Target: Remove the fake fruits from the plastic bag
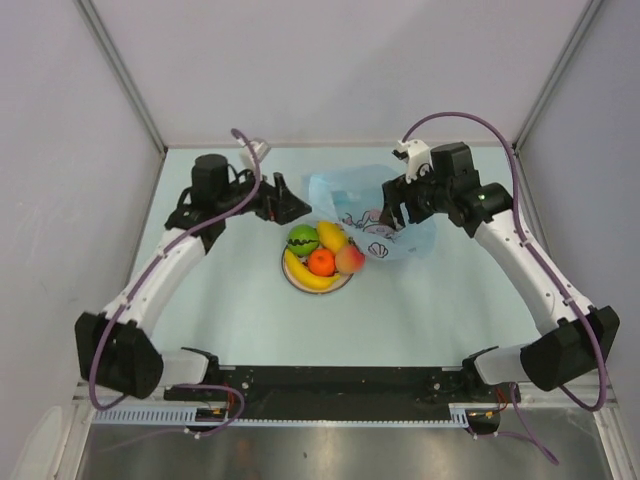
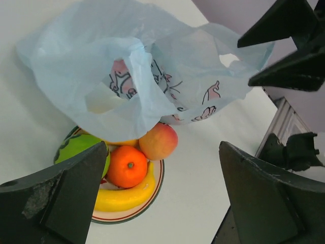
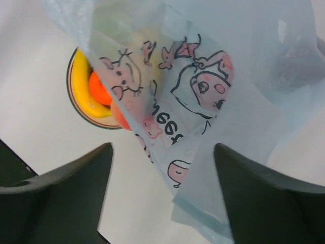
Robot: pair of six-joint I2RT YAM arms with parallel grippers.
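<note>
The fake fruits lie piled on a round plate: a green one, a banana, an orange and a peach-coloured one. The light-blue plastic bag lies crumpled just behind the plate, its edge draped over the fruits. My left gripper hovers left of the bag, open and empty. My right gripper is over the bag's right part, open, with a loose bag flap between its spread fingers, unpinched. What the bag holds is hidden.
The plate's red-and-dark rim shows under the fruits. Side walls close the table on the left and right, and a metal rail runs along the near edge. My right arm's fingers show in the left wrist view.
</note>
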